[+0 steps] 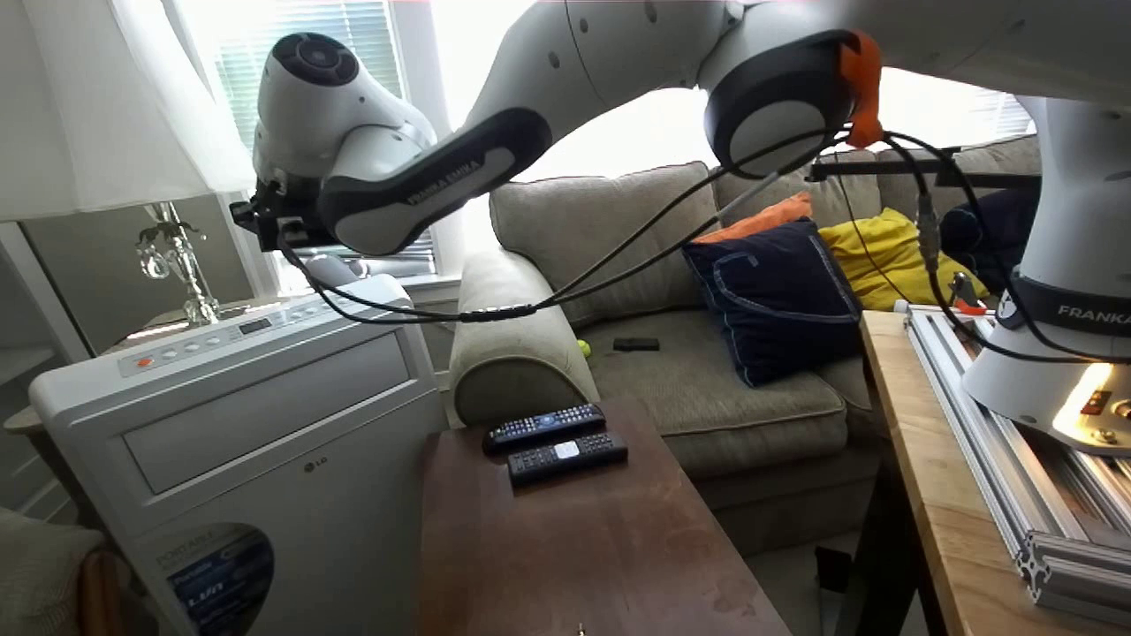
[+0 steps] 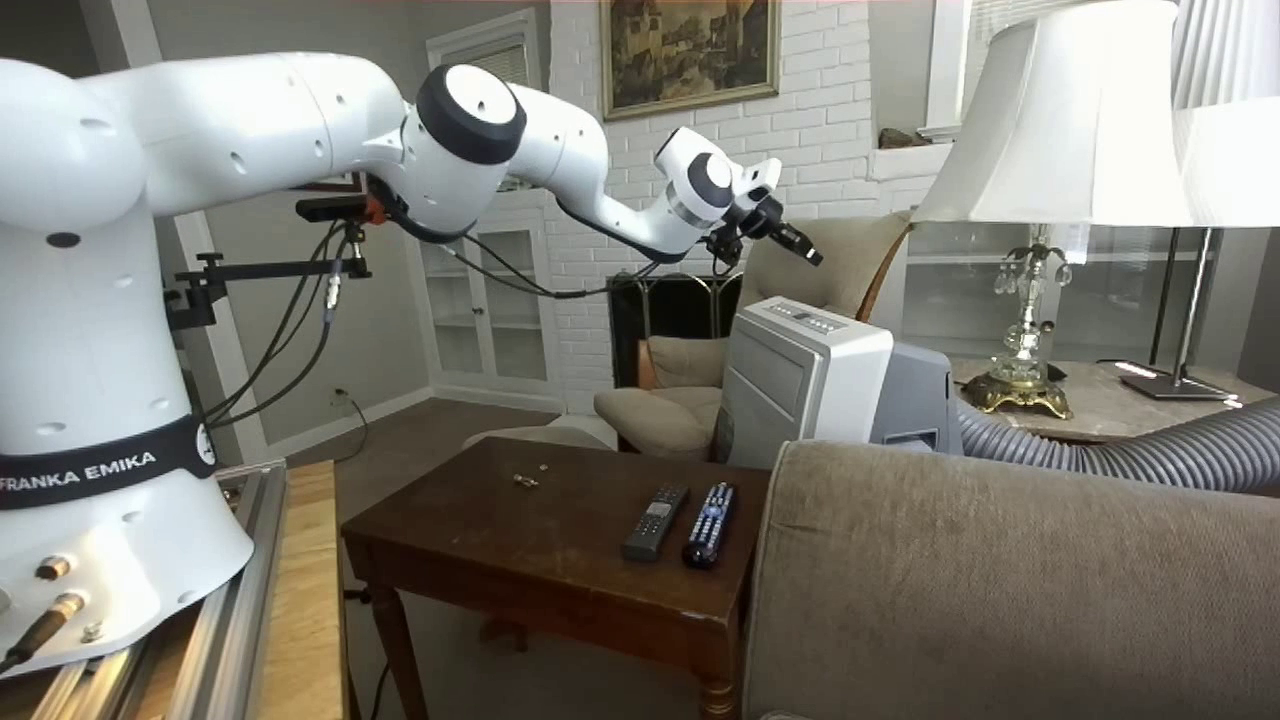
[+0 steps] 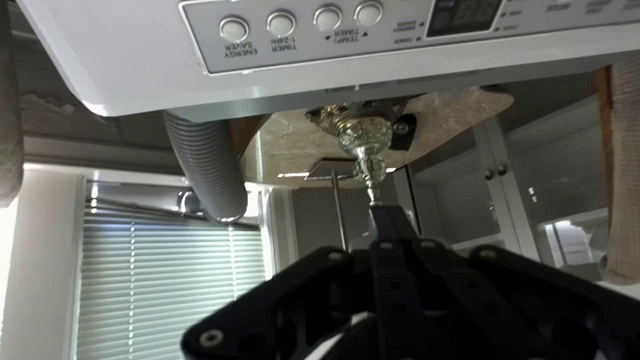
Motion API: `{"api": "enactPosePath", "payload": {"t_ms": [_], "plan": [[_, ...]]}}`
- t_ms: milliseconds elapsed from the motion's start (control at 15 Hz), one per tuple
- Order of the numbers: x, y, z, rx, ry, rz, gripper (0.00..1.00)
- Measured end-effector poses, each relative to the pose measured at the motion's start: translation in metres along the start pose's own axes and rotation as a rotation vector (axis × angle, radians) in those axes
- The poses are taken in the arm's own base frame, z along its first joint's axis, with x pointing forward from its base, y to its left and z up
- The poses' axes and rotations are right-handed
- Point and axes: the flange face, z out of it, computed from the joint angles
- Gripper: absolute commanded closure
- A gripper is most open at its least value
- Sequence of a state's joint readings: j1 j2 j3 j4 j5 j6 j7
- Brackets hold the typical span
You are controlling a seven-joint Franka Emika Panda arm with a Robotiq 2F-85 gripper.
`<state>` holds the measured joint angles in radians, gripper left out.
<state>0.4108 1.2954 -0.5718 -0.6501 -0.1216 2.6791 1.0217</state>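
In an exterior view, a table (image 2: 480, 520) stands at centre. Two remote controls (image 2: 710, 525) lie side by side on it, near its right edge; small items (image 2: 526, 481) lie to their left. A sofa (image 2: 1000, 580) stands right of the table. Behind the table stands an air conditioner (image 2: 770, 385), with an armchair (image 2: 660, 412) behind it and a lamp (image 2: 1045, 130) on a side table (image 2: 1120, 415) farther right. A robot arm (image 2: 560, 130) rises from a bench (image 2: 305, 600) at the left; in both exterior views its gripper (image 2: 814, 257) hangs above the air conditioner. In an exterior view, pillows (image 1: 769, 296) lean on the sofa's back, and a flat object (image 1: 636, 344) lies on its seat.
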Motion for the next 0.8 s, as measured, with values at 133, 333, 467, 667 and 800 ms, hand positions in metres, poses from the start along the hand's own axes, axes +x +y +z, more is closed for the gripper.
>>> {"api": "enactPosePath", "payload": {"t_ms": [133, 333, 467, 667, 800], "plan": [[0.015, 0.002, -0.009, 0.018, -0.076, -0.032, 1.00], [0.037, 0.015, -0.019, -0.010, -0.175, -0.088, 1.00], [0.048, 0.031, -0.023, -0.047, -0.239, -0.126, 1.00], [0.057, 0.056, -0.030, -0.078, -0.331, -0.189, 1.00], [0.059, 0.071, -0.037, -0.082, -0.392, -0.226, 1.00]]}}
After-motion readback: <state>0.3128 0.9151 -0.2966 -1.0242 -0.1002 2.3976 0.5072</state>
